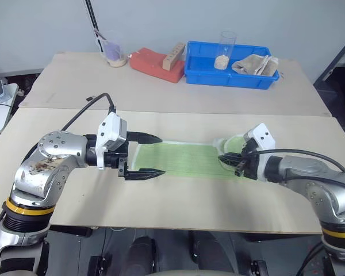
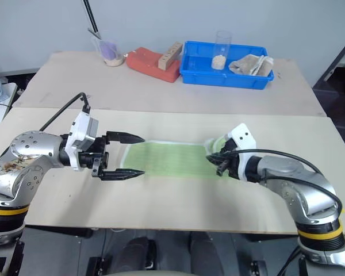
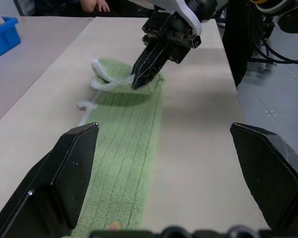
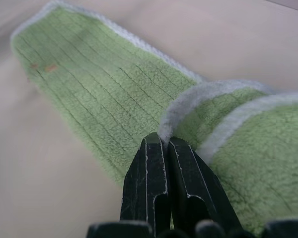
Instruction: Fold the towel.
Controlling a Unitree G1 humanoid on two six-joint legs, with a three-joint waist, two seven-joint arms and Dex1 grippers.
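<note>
near table (image 1: 178, 201): bare around towel (image 1: 184, 161) | far table: blue bin (image 1: 207, 75), red block (image 1: 155, 63) crowd it

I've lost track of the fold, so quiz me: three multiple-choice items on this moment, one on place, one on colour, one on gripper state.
1. Where does the clear cup with grains stand?
A. in the blue bin
B. on the towel
C. on the red block

2. What colour is the towel's edging?
A. black
B. white
C. orange

3. How is the right gripper?
A. wide open over bare table
B. shut on the towel's end
C. holding the beige cloth

Key: 1 A, the cup stands inside the blue bin. 2 B, a white border rims the towel. 3 B, the right gripper pinches the raised, turned-over end.
</note>
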